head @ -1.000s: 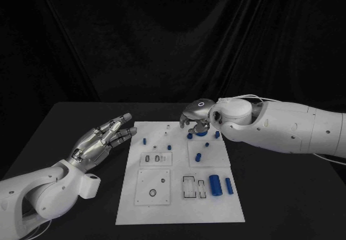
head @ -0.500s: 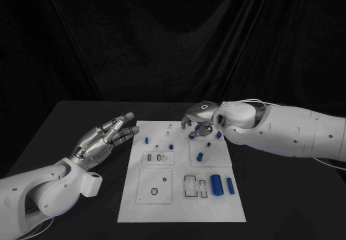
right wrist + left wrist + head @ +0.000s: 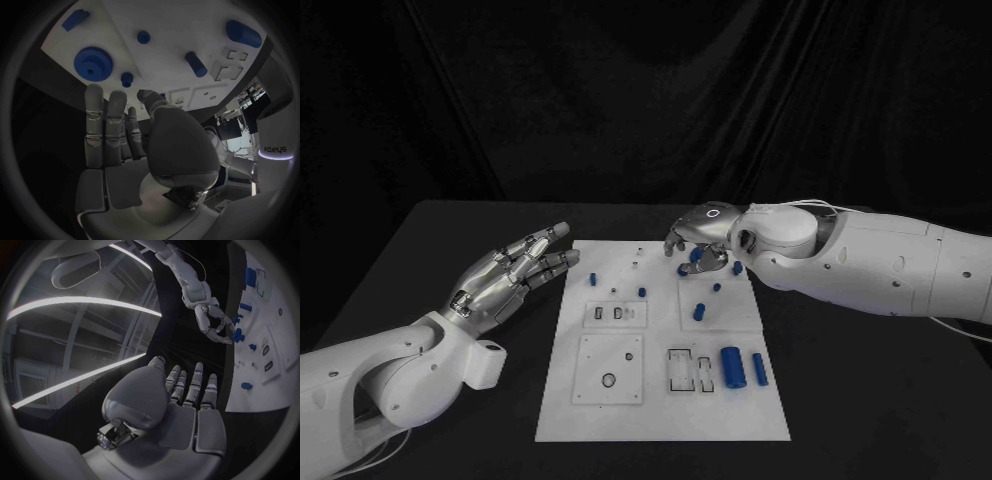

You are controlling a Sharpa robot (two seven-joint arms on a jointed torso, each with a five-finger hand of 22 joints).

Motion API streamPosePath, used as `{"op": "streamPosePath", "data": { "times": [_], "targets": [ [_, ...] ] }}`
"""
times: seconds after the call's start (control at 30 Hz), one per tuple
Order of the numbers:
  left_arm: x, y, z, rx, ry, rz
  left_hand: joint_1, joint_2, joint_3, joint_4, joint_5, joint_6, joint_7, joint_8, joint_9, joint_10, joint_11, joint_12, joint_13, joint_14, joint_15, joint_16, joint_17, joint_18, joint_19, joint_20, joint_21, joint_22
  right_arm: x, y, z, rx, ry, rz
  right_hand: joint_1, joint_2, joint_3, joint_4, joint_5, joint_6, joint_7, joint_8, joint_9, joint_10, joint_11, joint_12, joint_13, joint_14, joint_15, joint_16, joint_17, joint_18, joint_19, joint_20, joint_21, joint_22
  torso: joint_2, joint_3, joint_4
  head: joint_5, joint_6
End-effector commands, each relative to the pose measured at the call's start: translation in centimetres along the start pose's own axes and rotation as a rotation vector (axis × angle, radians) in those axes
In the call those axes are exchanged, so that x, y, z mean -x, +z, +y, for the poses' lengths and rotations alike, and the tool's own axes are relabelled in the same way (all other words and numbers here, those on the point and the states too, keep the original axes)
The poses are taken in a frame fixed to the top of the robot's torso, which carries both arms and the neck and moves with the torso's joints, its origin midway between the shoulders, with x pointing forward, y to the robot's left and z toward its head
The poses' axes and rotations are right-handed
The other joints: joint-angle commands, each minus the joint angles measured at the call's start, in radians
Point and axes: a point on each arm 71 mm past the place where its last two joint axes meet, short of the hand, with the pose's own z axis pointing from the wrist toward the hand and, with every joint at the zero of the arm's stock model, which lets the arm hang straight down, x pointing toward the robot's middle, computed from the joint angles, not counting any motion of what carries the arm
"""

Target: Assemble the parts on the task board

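Black curtains are hanging behind the black table (image 3: 430, 250), and the white task board (image 3: 661, 400) is lying at its middle with its long axis running away from the robot.

The left hand (image 3: 514, 272) is hovering beside the board's left edge, palm sideways, with its fingers straight and apart, holding nothing.

The right hand (image 3: 700, 243) is hanging over the board's far right corner with its fingers curled downward. In the right wrist view its fingers (image 3: 107, 125) are lying extended toward a blue gear (image 3: 93, 62) flat on the board, with a gap between them; whether the hand is gripping anything cannot be determined.

Near the board's right edge, 1 thick blue cylinder (image 3: 730, 368) and 1 thinner blue pin (image 3: 760, 371) are lying side by side, long axes parallel to the board's long axis. Smaller blue parts (image 3: 594, 279) are standing across the far half.
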Motion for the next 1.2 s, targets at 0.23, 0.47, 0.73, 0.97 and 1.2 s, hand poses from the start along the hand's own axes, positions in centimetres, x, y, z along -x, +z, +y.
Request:
{"op": "streamPosePath", "data": {
  "times": [0.23, 0.47, 0.73, 0.97, 1.2],
  "targets": [
    [0.0, 0.1, -0.4, -0.050, -0.008, 0.015, 0.017, -0.010, 0.055, 0.006, 0.016, 0.010, 0.000, 0.007, 0.017, -0.012, 0.008, 0.012, 0.009, -0.013, -0.001, 0.001, -0.014, 0.028, -0.001, 0.006, -0.002, 0.004, -1.6, 0.1, -0.3, -0.008, 0.000, 0.030, -0.014, 0.004, 0.058, -0.006, 0.042, -0.013, 0.000, 0.006, 0.025, -0.023, 0.003, 0.019, 0.024, -0.013, 0.003, 0.015, 0.000, 0.049, -0.007, 0.003, -0.027, 0.004, -0.005, -0.0014, -0.0009, 0.004, -0.008],
    [0.1, 0.1, -0.4, -0.046, -0.007, 0.014, 0.021, -0.010, 0.058, 0.006, 0.020, 0.011, 0.003, 0.007, 0.017, -0.016, 0.012, 0.013, 0.009, -0.015, 0.000, 0.003, -0.015, 0.028, -0.001, 0.007, -0.003, 0.004, -2.2, 0.1, -0.3, -0.007, 0.005, 0.032, -0.014, 0.005, 0.063, -0.007, 0.046, -0.013, 0.002, 0.007, 0.027, -0.025, 0.004, 0.016, 0.024, -0.007, 0.003, 0.028, 0.018, 0.047, -0.001, 0.003, -0.017, 0.020, -0.007, -0.0017, -0.0015, 0.010, -0.017],
    [0.1, 0.2, -0.3, -0.040, -0.009, 0.017, 0.027, -0.012, 0.062, 0.005, 0.025, 0.012, 0.006, 0.007, 0.017, -0.020, 0.017, 0.014, 0.009, -0.017, 0.001, 0.005, -0.016, 0.028, -0.002, 0.008, -0.003, 0.004, -2.4, 0.2, -0.4, 0.006, 0.007, 0.017, -0.010, 0.010, 0.087, -0.013, 0.042, -0.009, 0.006, 0.008, 0.035, -0.024, 0.005, 0.000, 0.015, 0.006, 0.002, 0.053, 0.047, 0.040, 0.016, 0.002, 0.013, 0.061, -0.008, -0.0018, -0.0007, 0.010, -0.023],
    [0.3, 0.2, -0.2, -0.027, -0.009, 0.019, 0.047, -0.016, 0.074, 0.001, 0.040, 0.012, 0.012, 0.005, 0.017, -0.029, 0.025, 0.018, 0.009, -0.026, 0.003, 0.007, -0.018, 0.028, -0.006, 0.010, -0.006, 0.003, -2.7, 0.3, -0.6, 0.015, 0.017, 0.012, -0.012, 0.016, 0.106, -0.013, -0.002, 0.002, 0.011, 0.013, 0.047, -0.006, 0.006, -0.015, 0.003, 0.011, 0.003, 0.068, 0.063, 0.034, 0.029, 0.003, 0.042, 0.104, -0.010, -0.0024, -0.0014, 0.011, -0.026],
    [0.3, 0.3, -0.1, -0.020, -0.012, 0.024, 0.059, -0.019, 0.083, -0.001, 0.053, 0.015, 0.015, 0.005, 0.017, -0.033, 0.028, 0.020, 0.009, -0.035, 0.005, 0.004, -0.020, 0.028, -0.008, 0.011, -0.008, 0.003, -3.0, 0.5, -0.8, 0.014, 0.039, 0.011, -0.006, 0.021, 0.124, -0.015, -0.014, 0.025, 0.020, 0.023, 0.060, 0.014, 0.007, -0.038, -0.017, 0.021, 0.003, 0.088, 0.087, 0.027, 0.045, 0.003, 0.075, 0.151, -0.011, -0.0026, -0.0015, 0.013, -0.030]
  ]
}}
